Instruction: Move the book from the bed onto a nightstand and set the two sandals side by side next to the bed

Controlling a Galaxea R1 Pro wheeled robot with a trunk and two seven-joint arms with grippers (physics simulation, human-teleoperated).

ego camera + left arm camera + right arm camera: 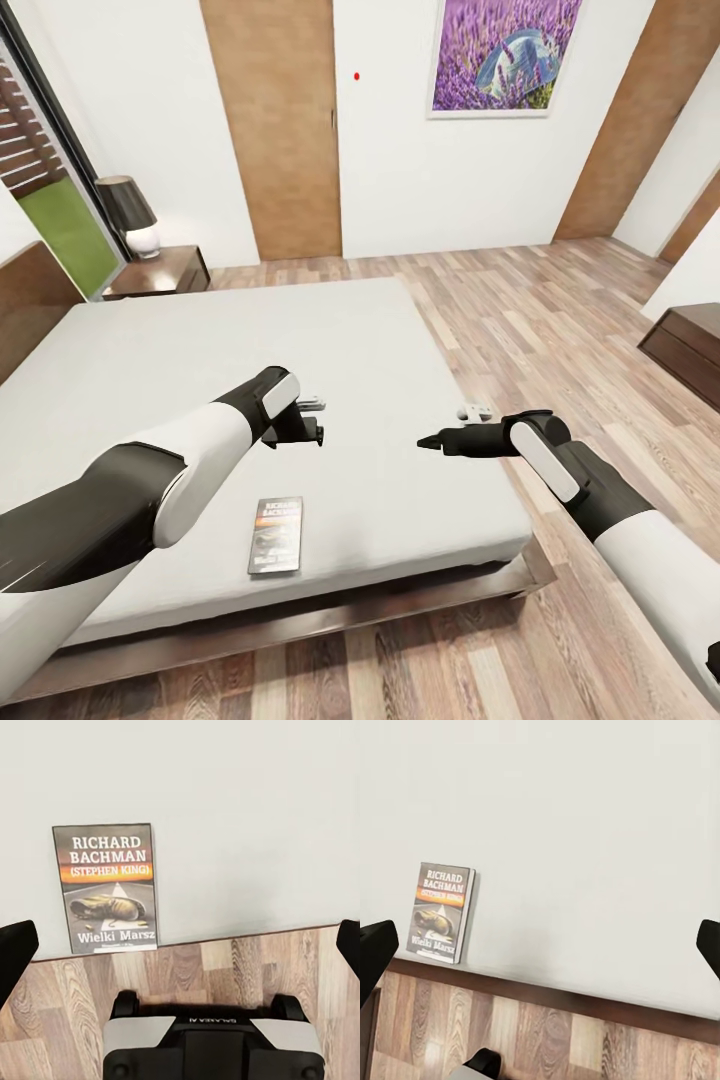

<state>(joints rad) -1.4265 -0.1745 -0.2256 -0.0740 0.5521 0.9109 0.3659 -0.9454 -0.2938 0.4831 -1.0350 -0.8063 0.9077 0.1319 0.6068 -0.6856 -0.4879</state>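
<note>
Now we stand at the long side of the bed, both arms held out above the mattress. Our left gripper and right gripper hang spread wide and empty. Flat near the mattress's front edge lies the book, below the left arm. We judge the pickup is in hand; next, that arm must drop onto it, then carry it to the nightstand by the window.
</note>
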